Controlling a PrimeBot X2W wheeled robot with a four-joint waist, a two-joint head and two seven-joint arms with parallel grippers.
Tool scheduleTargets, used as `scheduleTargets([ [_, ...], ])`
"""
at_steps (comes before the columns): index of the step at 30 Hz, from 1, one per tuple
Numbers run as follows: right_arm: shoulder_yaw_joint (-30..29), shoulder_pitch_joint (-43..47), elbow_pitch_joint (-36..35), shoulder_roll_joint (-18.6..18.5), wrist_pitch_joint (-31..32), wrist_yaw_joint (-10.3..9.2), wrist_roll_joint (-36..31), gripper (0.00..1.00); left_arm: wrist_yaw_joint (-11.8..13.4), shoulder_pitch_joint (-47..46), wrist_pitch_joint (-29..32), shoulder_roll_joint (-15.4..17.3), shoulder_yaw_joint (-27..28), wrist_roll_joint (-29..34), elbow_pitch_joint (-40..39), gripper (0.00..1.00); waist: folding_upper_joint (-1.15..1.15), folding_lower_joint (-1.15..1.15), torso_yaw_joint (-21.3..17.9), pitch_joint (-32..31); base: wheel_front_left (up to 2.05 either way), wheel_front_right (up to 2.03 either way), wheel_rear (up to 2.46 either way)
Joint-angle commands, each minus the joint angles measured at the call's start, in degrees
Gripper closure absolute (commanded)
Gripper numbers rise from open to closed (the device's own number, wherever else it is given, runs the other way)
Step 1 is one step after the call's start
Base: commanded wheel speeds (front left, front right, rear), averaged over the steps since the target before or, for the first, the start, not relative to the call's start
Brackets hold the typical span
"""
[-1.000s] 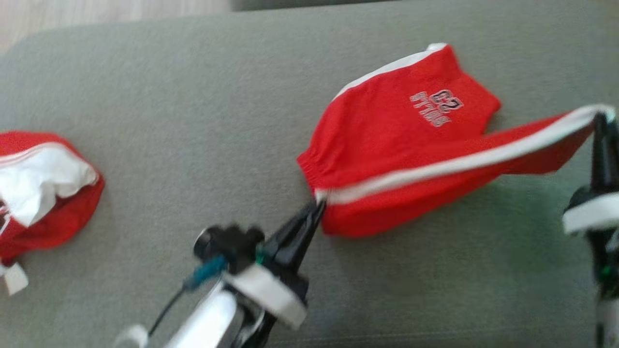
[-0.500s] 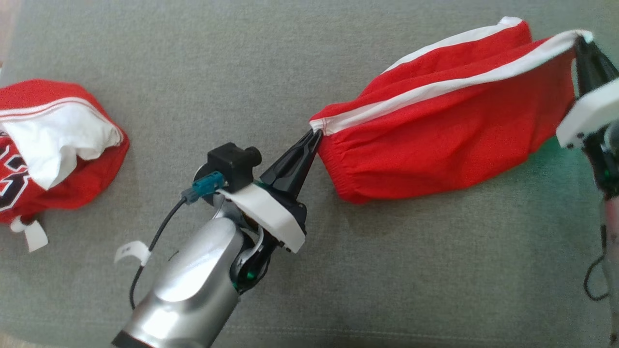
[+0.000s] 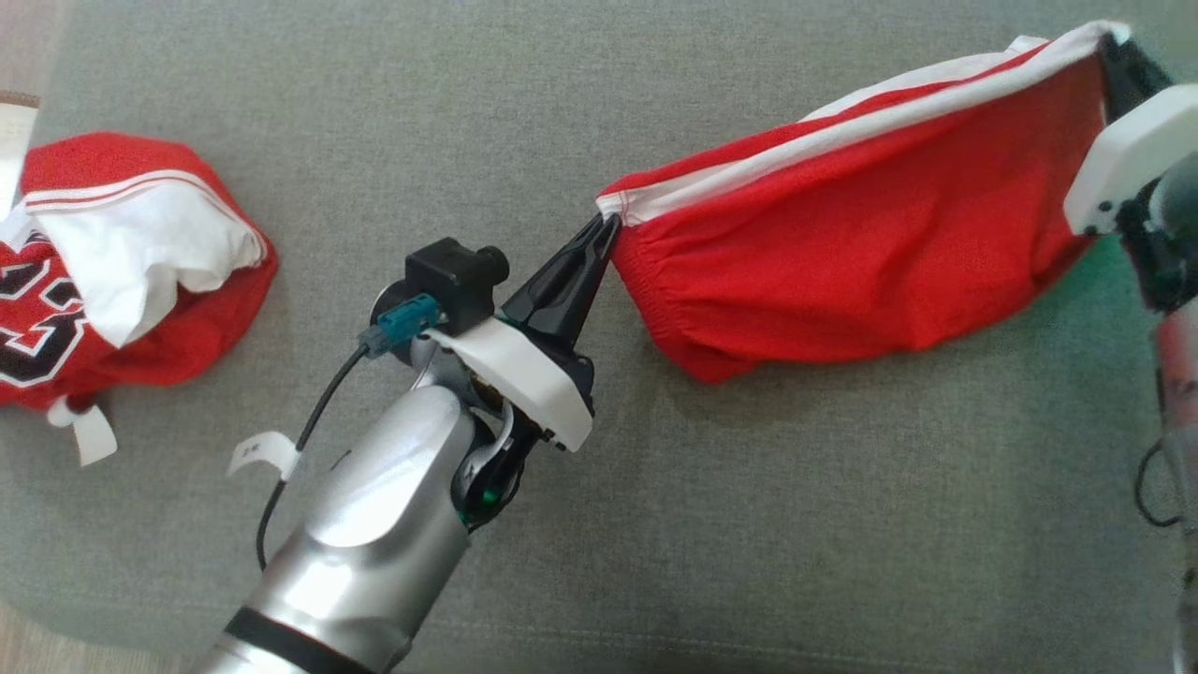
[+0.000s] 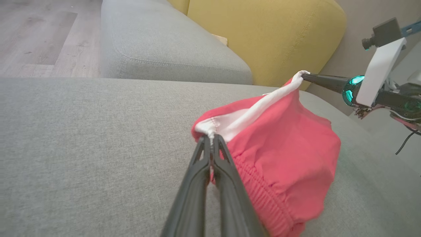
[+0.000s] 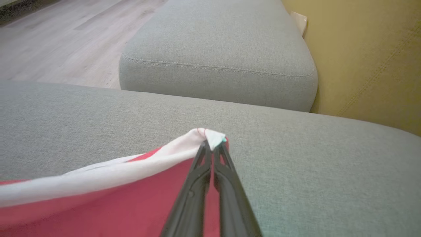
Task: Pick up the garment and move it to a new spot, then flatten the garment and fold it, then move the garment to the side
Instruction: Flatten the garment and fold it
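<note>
Two pinches hold the garment point(image 3: 842, 253). The left gripper point(image 3: 606, 225) is clamped tight on its left corner, where the white trim meets the gathered waistband. In the left wrist view the two dark fingers point(image 4: 197, 184) lie pressed together with a nub of white cloth at their tips. The right gripper point(image 3: 1109, 45) is likewise closed on the far-right corner, and its own wrist view shows a small white fold poking past its tips. Between the two holds the white stripe point(image 3: 842, 131) runs taut as the top edge, slanting toward the far right, and the red body sags below it like a pouch. Whether its lowest part rests on the seat point(image 3: 655, 524) or just clears it, I cannot tell. The garment spans the right half of the grey seat, with the left arm's silver forearm point(image 3: 374, 543) reaching in from the near edge left of the middle. Well apart, at the far left of the seat, lies a crumpled red jersey point(image 3: 159, 328) with a white panel and dark numerals, a white tag point(image 3: 92, 432) trailing from its near side. Past the seat the wrist views show a second grey cushion point(image 5: 217, 56), a yellow backrest point(image 4: 263, 39) and pale wood floor point(image 4: 39, 33).
</note>
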Motion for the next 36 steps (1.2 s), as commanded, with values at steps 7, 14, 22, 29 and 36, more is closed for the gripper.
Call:
scheduleTargets([
  [7,2.3,-1.3,2.1,2.3,-7.5,0.39,3.8,0.00,0.3,1.9,-0.7,0.0,5.4,3.1,-1.0,0.00,0.00,0.00,-0.2,-2.9,0.00,0.00,0.00],
  [14,7.1,4.2,1.8,2.1,-12.7,0.39,10.5,0.00,3.2,8.9,-0.7,-0.2,10.5,6.9,-4.5,0.00,0.00,0.00,-1.0,-7.2,0.00,0.00,0.00],
  [22,12.2,13.2,-2.0,0.4,-13.8,0.39,17.5,0.00,9.1,21.5,-0.7,-0.3,17.7,15.3,-16.5,0.00,0.00,0.00,-2.0,-10.9,0.00,0.00,0.00],
  [29,12.1,16.3,-3.0,-2.1,-13.7,0.39,19.9,0.00,12.2,29.2,-0.7,-0.5,20.7,20.7,-25.7,0.00,0.00,0.00,0.1,-11.0,0.00,0.00,0.00],
  [36,7.5,13.8,1.5,-6.0,-13.2,0.39,18.5,0.00,14.3,32.4,-0.7,-0.6,19.3,25.4,-31.8,0.00,0.00,0.00,5.1,-8.1,0.00,0.00,0.00],
])
